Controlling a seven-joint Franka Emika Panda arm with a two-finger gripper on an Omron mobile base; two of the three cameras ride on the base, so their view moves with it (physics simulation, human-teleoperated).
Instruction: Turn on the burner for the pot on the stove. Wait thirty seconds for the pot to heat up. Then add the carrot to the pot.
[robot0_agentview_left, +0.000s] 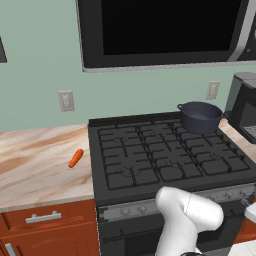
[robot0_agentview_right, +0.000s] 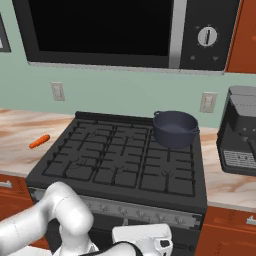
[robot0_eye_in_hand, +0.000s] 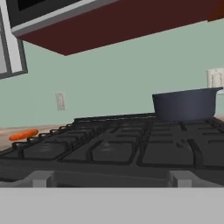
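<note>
One pot (robot0_agentview_left: 200, 117) sits on the back right burner of the stove (robot0_agentview_left: 165, 160), empty as far as can be seen. Left of the stove, the carrot (robot0_agentview_left: 75, 158) lies on the marble counter (robot0_agentview_left: 40, 160), well apart from the pot. Low before the stove's knob strip, the gripper's fingers are set wide apart.

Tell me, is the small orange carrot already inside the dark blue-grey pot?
No, it is out. The small orange carrot lies on the marble counter left of the black stove; the dark blue-grey pot stands at its back right.
</note>
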